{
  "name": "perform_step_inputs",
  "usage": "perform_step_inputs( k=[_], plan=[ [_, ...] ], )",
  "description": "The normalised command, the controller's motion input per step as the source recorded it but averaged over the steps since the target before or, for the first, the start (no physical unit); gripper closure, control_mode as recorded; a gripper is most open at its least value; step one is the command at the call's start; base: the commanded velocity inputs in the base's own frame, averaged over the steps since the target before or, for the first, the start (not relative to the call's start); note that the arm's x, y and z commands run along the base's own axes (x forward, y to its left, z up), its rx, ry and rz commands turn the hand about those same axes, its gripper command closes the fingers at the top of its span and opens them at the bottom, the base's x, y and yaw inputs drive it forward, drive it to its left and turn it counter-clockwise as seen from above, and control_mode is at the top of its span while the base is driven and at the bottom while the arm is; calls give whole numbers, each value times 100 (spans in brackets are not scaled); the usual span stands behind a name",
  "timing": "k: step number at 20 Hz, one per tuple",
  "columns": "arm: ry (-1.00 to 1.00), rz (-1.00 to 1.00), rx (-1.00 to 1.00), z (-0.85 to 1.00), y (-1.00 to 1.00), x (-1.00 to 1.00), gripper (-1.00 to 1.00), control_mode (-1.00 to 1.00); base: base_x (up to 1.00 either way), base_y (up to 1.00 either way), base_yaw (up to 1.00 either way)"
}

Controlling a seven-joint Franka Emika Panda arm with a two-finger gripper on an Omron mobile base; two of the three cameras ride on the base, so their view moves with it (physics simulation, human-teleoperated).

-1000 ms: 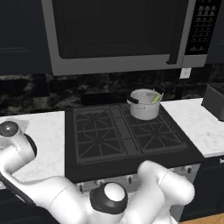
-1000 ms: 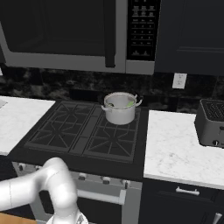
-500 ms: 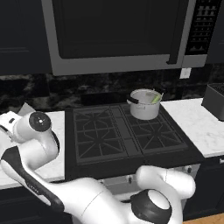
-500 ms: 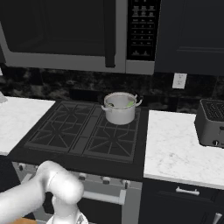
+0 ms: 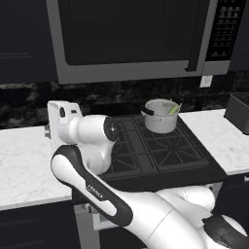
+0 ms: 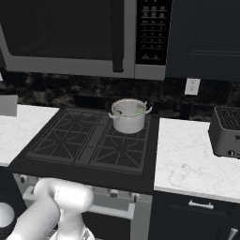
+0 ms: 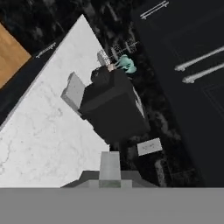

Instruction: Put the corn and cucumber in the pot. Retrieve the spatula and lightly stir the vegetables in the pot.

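Note:
The silvery pot (image 5: 160,118) (image 6: 129,118) stands on the stove's back right burner. The yellow-green corn (image 5: 172,109) (image 6: 139,111) leans against its rim inside. I cannot make out the cucumber in the pot. My gripper (image 5: 49,127) (image 7: 109,177) hangs over the left counter, well left of the pot. It is shut on the spatula, whose light grey blade (image 7: 109,164) sticks out ahead of the fingers. That blade (image 6: 6,104) also shows as a grey square at the left edge of the right base view.
The black stove (image 5: 146,151) lies between hand and pot. A dark boxy appliance (image 7: 111,109) and a small grey block (image 7: 73,90) sit on the marble counter (image 7: 39,131) ahead of the hand. A toaster (image 6: 227,131) stands on the right counter. The microwave (image 5: 126,39) hangs overhead.
The arm has swung up from low at the far left, and the hand now sits higher and further right over the left counter. The pot has not moved.

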Motion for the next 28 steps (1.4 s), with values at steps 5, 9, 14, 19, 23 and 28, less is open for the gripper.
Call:
perform_step_inputs(
  k=[5,9,14,19,23,28],
  plan=[
    [26,-23,78,55,-100,-33,100,-100,0,0,0],
    [28,-27,71,16,-100,-1,100,-100,0,0,0],
    [32,-31,65,10,-100,0,100,-100,0,0,0],
    [34,-25,61,20,-100,0,100,-100,0,0,0],
    [26,-21,58,18,-100,0,100,-100,0,0,0],
    [21,-21,43,39,-99,0,100,-100,0,0,0]
  ],
)
